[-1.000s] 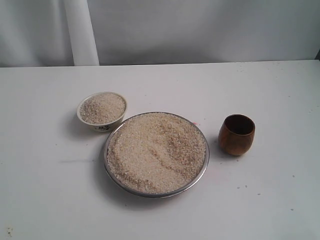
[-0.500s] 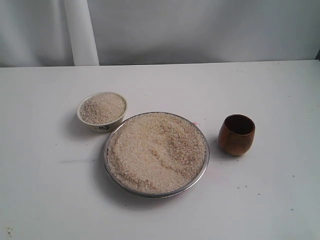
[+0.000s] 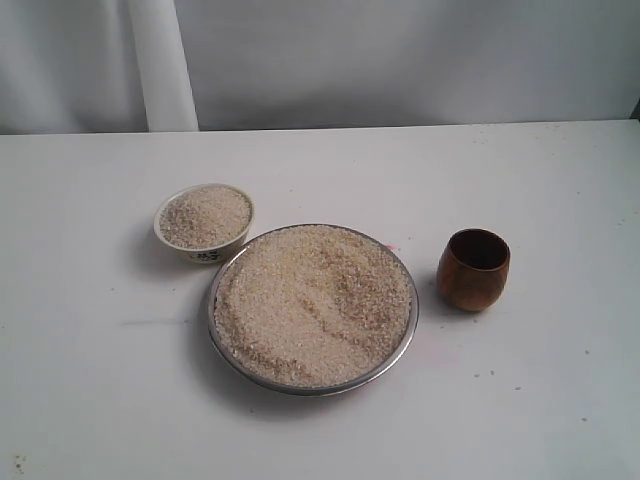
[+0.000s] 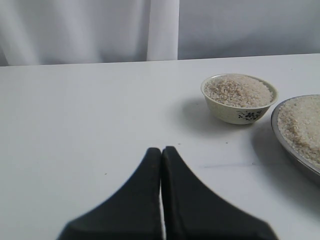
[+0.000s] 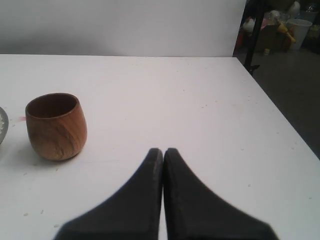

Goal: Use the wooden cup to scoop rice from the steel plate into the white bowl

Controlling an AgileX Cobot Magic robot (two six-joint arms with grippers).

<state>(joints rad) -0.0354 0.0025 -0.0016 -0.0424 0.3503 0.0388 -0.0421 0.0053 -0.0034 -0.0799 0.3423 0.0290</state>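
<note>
Three vessels stand on the desk (image 3: 90, 400). Taking the steel plate (image 3: 313, 384) as landmark, heaped with rice (image 3: 312, 305): the white bowl (image 3: 204, 222), already full, sits just beside its far-left rim; the wooden cup (image 3: 473, 268) stands upright, apart on its right. Both claws are clenched and empty: left claw (image 4: 161, 151), right claw (image 5: 163, 151). The right claw should probably release, then approach the cup level. Only the wrist views show the claws; the exterior view shows neither.
</note>
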